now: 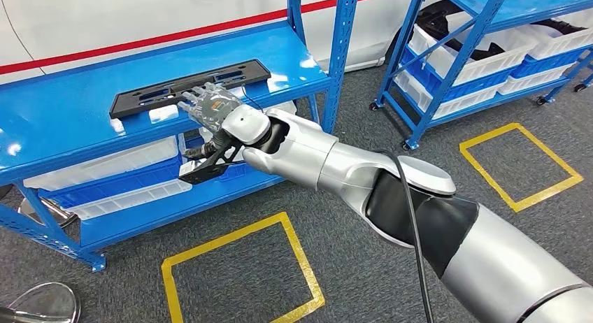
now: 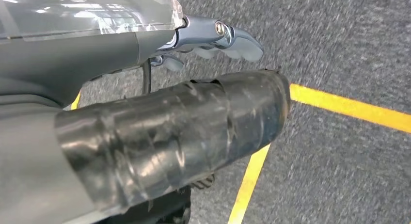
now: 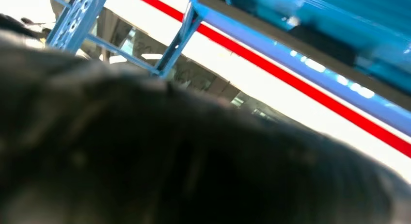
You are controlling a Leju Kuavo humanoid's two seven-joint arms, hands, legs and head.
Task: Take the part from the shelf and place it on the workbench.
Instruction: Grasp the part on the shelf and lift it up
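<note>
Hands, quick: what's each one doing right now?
Left hand: hanging over the floor, fingers curled, holding nothing.
Right hand: resting on the long flat black plastic part; grip cannot be told.

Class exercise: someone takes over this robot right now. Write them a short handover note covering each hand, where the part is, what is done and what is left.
Right hand: reached out to the blue shelf, fingers at the near edge of the black part. Whether it grips the part yet cannot be told.
Left hand: hanging over the grey floor with yellow lines, holding nothing, fingers curled in.
Part: lying flat on the top of the shelf.
Done: the reach to the part.
Left: secure the grip, lift the part off the shelf, carry it to the workbench and set it down.
</note>
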